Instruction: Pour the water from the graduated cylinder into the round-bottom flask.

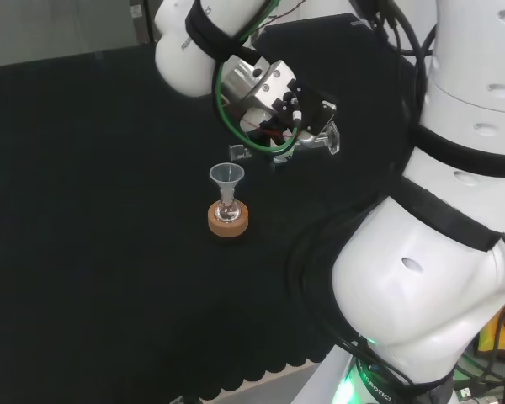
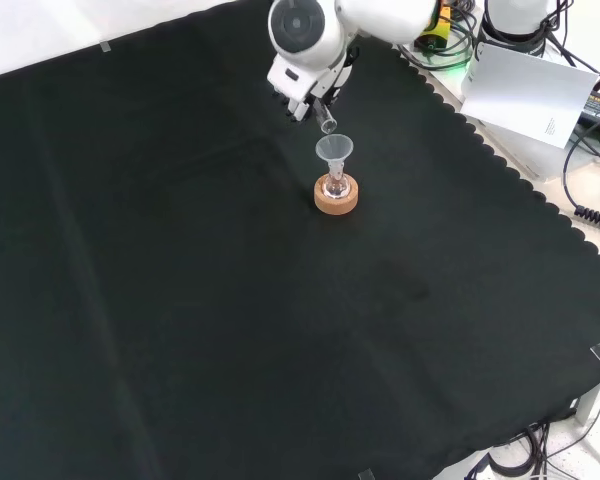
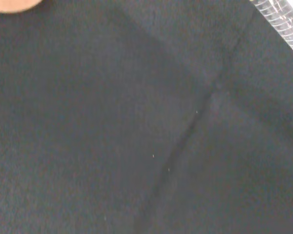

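Black cloth covers the whole bench, and you see faint creases in it in the wrist view. Above it stands the white robot arm, whose big links take the right part of the head view. At the end of the arm you find the black and white hand, up and to the right of the flask in the head view. It carries the clear graduated cylinder, which lies strongly tilted, almost flat, under the hand. In the front view the open mouth of the cylinder points down, just above the rim of the funnel and a little to its left. The fingers are hidden behind the wrist parts, so you cannot tell how they close on the cylinder. Near the middle of the cloth stands the small clear round-bottom flask on a round cork ring stand. A clear plastic funnel sits upright in the flask neck. Whether water is running, you cannot tell.
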Tool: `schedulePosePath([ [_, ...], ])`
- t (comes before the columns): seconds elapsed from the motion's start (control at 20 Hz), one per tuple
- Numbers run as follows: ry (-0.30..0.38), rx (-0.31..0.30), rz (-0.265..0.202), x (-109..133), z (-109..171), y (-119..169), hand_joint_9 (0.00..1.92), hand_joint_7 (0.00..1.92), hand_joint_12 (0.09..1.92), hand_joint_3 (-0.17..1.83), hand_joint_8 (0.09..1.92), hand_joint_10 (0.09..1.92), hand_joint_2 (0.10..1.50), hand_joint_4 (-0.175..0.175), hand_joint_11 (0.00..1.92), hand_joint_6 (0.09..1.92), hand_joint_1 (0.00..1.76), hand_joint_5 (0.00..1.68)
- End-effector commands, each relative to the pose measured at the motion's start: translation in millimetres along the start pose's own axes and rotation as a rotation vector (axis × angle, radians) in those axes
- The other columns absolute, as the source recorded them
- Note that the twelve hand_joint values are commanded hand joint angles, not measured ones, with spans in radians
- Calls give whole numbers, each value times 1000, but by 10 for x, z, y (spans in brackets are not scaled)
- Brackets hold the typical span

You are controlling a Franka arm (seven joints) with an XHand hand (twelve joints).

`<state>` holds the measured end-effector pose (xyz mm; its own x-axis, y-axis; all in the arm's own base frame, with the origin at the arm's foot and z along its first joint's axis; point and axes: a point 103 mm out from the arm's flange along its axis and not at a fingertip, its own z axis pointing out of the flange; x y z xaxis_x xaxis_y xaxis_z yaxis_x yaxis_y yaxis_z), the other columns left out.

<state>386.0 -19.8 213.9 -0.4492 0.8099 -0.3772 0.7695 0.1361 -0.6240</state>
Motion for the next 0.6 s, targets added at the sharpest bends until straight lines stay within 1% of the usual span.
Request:
schedulePosePath([
  [0.05, 148, -109, -21, -197, 100, -14, 1329, 947, 790, 1, 1082, 118, 1141, -175, 1141, 1095, 1250, 917],
  [0.35, 314, -218, -80, -360, 130, 37, 1326, 943, 790, 1, 1088, 115, 1143, -175, 1138, 1101, 1249, 913],
  [0.6, 407, -287, -133, -445, 127, 103, 1325, 940, 790, 1, 1093, 114, 1144, -175, 1133, 1106, 1248, 911],
])
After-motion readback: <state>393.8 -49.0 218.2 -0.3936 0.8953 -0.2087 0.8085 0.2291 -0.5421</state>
